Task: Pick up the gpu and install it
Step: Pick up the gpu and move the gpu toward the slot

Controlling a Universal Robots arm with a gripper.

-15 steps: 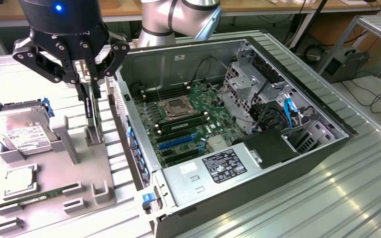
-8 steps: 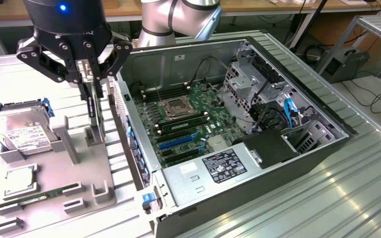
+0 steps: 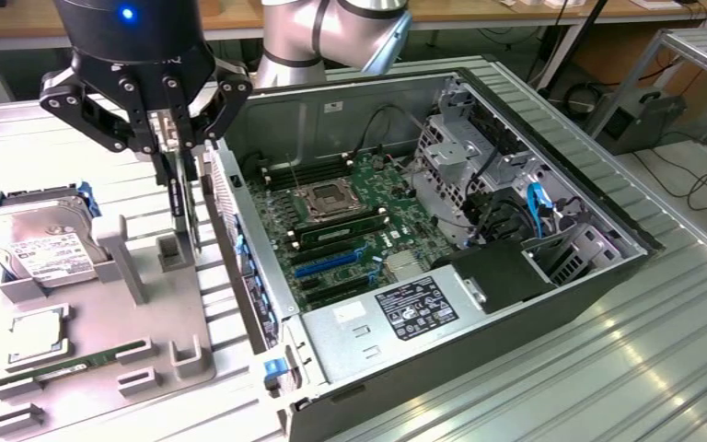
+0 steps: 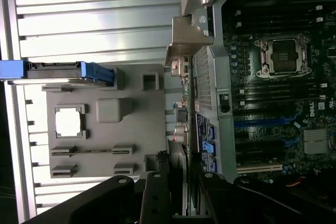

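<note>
The gpu is a thin black card seen edge-on, hanging upright from my gripper, which is shut on its top edge. It hangs over the grey tray, just on the exterior view's left of the open computer case. Its lower end is beside an upright holder of the tray; I cannot tell if they touch. In the wrist view the gripper has the dark card between its fingers. The motherboard with blue slots lies inside the case.
On the tray sit a silver hard drive in a blue-edged holder, a processor chip and a green memory stick. The case's side wall stands between tray and motherboard. The wrist view has the tray and motherboard.
</note>
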